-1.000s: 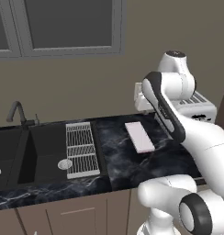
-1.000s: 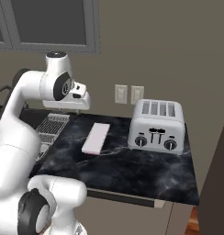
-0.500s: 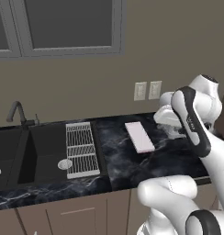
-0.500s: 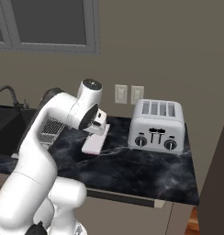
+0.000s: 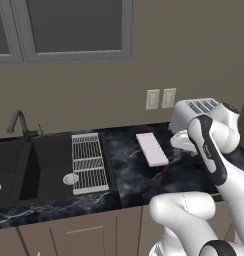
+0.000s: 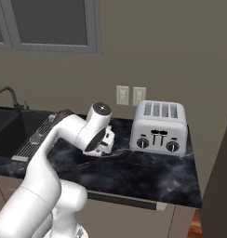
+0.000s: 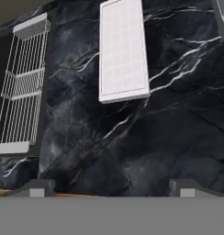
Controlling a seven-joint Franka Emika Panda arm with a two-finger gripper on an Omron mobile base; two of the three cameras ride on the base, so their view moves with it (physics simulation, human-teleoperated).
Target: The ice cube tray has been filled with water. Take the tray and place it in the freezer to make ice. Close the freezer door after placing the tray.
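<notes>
The ice cube tray (image 7: 122,50) is a pale pinkish-white rectangle lying flat on the black marble counter (image 7: 132,137). It also shows right of the wire rack in the left base view, tray (image 5: 152,148). My gripper (image 7: 113,188) hangs above the counter just short of the tray's near end. It is open wide, with only bare counter between its two fingertips (image 7: 38,187). In the right base view the gripper (image 6: 100,148) is low over the counter, left of the toaster. The freezer and the freezer door are out of view.
A white wire-grid rack (image 5: 88,162) lies over the right side of the dark sink (image 5: 24,165), left of the tray. A silver four-slot toaster (image 6: 160,126) stands at the back right. A tall dark panel (image 6: 222,181) bounds the counter's right end.
The arm has swung down from high over the counter, bringing the hand low beside the tray. The jaws have opened a little wider.
</notes>
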